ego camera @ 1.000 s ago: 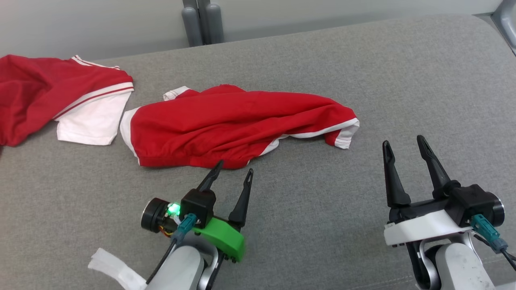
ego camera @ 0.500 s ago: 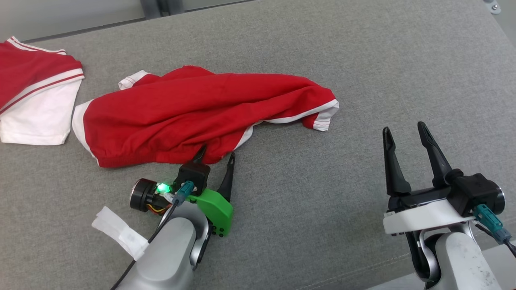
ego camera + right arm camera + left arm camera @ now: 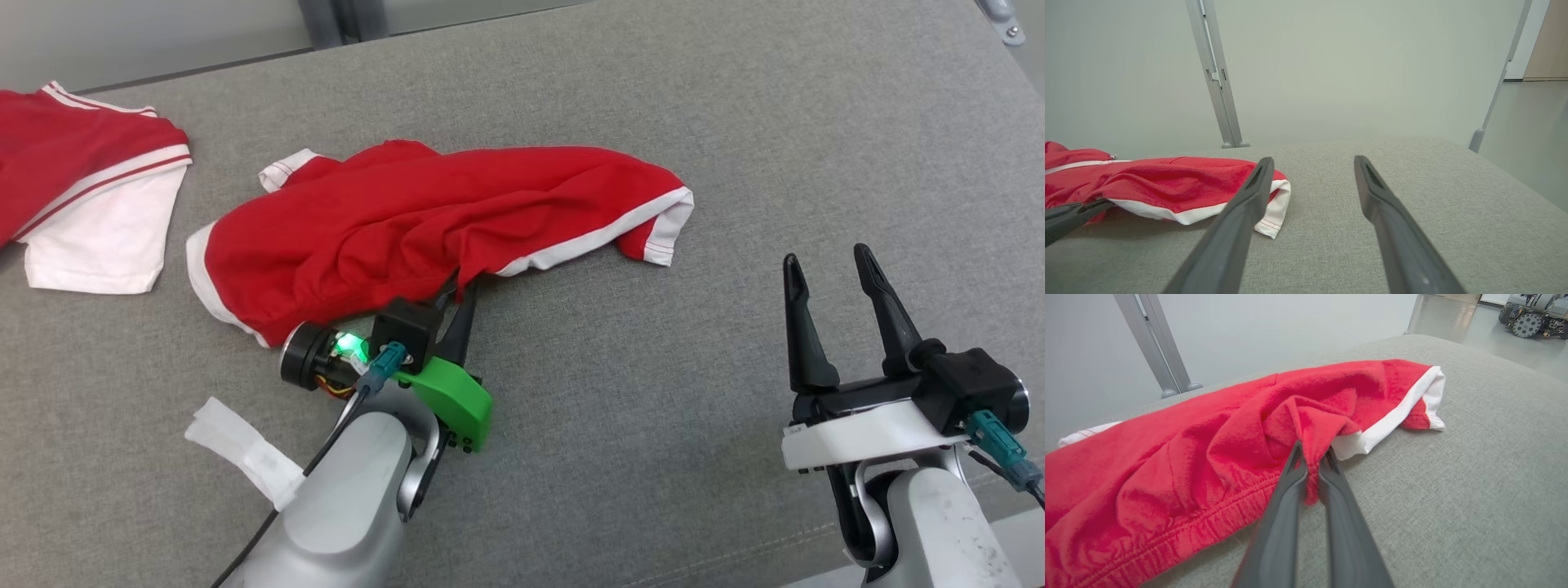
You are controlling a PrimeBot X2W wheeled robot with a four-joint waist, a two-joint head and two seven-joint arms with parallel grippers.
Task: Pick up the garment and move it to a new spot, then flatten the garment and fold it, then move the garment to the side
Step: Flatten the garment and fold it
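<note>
1 wide grey padded surface (image 3: 735,122) spans the head view and carries everything else. Near its middle lies the garment (image 3: 367,220), red with white trim, crumpled into a long ridge running left to right, with a white-edged sleeve end at its right tip. A 2nd red and white garment (image 3: 82,188) lies apart from it at the far left edge. The right gripper (image 3: 825,255) hovers at the lower right, well clear of the cloth, its 2 fingers spread wide with nothing between them. The left gripper (image 3: 459,296) reaches into the near edge of the garment; the left wrist view shows its 2 fingers pressed almost together, pinching a raised fold of red fabric just beside the white hem band. A green bracket (image 3: 453,400) sits on that wrist, a white strip (image 3: 241,457) hangs off the forearm, and a small green light (image 3: 351,343) glows beside the fingers' base.
</note>
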